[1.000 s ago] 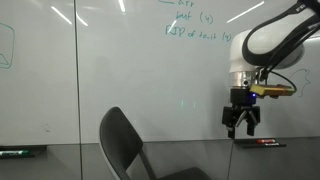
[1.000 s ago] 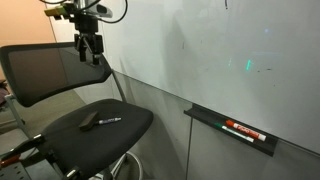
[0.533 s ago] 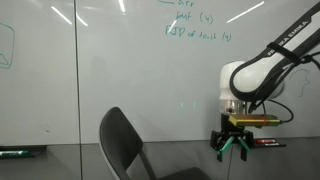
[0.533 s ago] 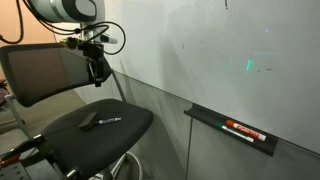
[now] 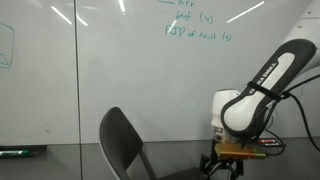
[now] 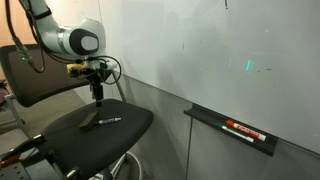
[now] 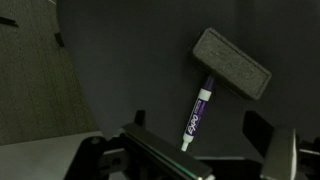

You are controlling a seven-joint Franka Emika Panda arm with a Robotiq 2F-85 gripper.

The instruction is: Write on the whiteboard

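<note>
The whiteboard (image 5: pixel 120 80) is a large glossy white wall board with green handwriting at its top (image 5: pixel 195 25); it also fills the right of an exterior view (image 6: pixel 220 50). A purple-and-white marker (image 7: pixel 195 115) lies on the black chair seat (image 6: pixel 110 125) next to a grey eraser (image 7: pixel 232 65); both show as small shapes on the seat in an exterior view (image 6: pixel 108 121). My gripper (image 6: pixel 98 95) hangs open and empty just above the seat, over the marker. In the wrist view its fingers (image 7: pixel 205 150) frame the marker's tip.
A black office chair backrest (image 5: pixel 122 140) stands before the board; it also shows in an exterior view (image 6: pixel 40 70). A black tray (image 6: pixel 232 128) fixed under the board holds a red-and-white marker. A second tray (image 5: pixel 22 151) sits far along the board.
The arm has come down from beside the board to just above the chair seat, with the gripper still open and empty.
</note>
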